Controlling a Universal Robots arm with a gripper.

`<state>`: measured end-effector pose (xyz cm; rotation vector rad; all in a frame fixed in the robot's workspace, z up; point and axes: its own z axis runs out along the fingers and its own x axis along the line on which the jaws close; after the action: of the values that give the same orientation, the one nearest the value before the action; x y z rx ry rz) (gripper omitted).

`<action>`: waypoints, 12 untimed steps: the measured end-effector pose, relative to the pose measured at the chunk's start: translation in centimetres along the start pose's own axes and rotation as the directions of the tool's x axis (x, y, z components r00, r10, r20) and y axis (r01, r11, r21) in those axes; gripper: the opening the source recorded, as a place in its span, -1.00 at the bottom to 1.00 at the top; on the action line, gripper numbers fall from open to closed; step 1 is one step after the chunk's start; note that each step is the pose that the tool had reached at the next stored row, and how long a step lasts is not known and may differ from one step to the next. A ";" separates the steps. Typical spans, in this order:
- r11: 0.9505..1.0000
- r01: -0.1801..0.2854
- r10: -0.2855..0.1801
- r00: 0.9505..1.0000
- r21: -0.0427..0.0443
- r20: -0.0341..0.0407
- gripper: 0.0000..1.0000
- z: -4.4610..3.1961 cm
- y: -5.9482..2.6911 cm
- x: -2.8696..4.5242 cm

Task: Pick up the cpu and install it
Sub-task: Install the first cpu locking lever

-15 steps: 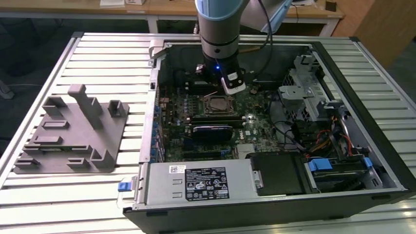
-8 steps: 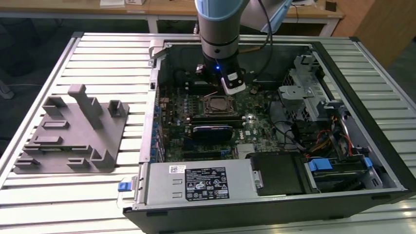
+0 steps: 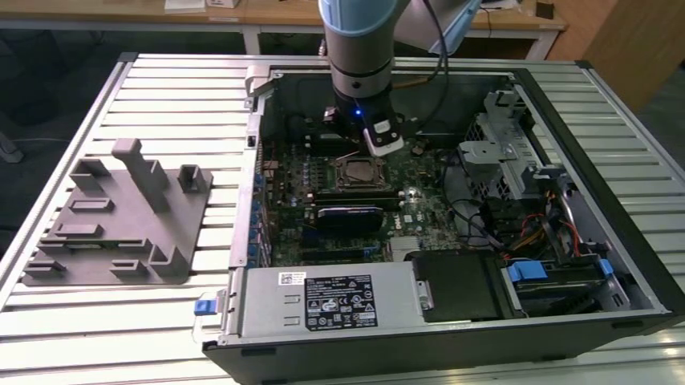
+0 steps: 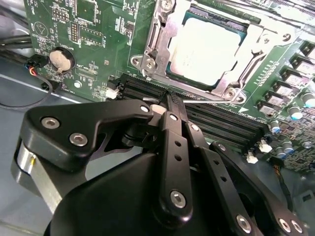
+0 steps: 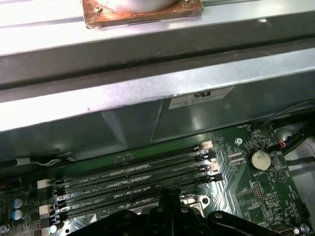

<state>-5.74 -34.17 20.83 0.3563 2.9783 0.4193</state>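
Silver metal catches the light inside the open computer case (image 3: 631, 265) in the exterior view. There the cpu (image 3: 357, 170) lies flat in the black socket (image 3: 337, 171) on the motherboard (image 3: 428, 208), so it reads as placed rather than waiting for pickup. The gripper (image 3: 362, 149) hangs from the arm at twelve o'clock of the socket, just beside it. The grey tray (image 3: 112, 216) sits well apart on the slatted table (image 3: 172, 88), at nine o'clock of the case, on the exterior view's left. It is probably a parking fixture for parts.

In the second wrist view the cpu (image 4: 204, 51) fills the socket's metal frame (image 4: 147, 56), square to it and level, with its pale plate bare. The gripper (image 4: 170, 101) has its black fingers (image 4: 172, 128) pressed together into one narrow tip with nothing between them. That tip is over the memory slots (image 4: 216, 120), just beside the frame and apart from the cpu. A coin cell (image 4: 61, 59) sits on the board nearby. Empty, closed fingers next to a seated cpu suggest the drop-in is done. Whether the frame's clamp is locked I cannot tell.

In the first wrist view the gripper (image 5: 170, 199) faces across the memory slots (image 5: 133, 172) toward the case wall (image 5: 147, 93), with the coin cell (image 5: 259, 160) near.
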 end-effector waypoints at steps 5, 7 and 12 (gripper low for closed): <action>1.000 0.001 -0.001 1.000 0.009 0.002 -0.79 0.25 0.26 0.10; 1.000 0.001 -0.001 1.000 0.013 0.004 -0.79 0.34 0.35 0.14; 0.999 0.003 -0.003 1.000 0.032 0.010 -0.79 0.56 0.52 0.21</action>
<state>-5.75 -33.48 20.43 0.3557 2.9786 0.3681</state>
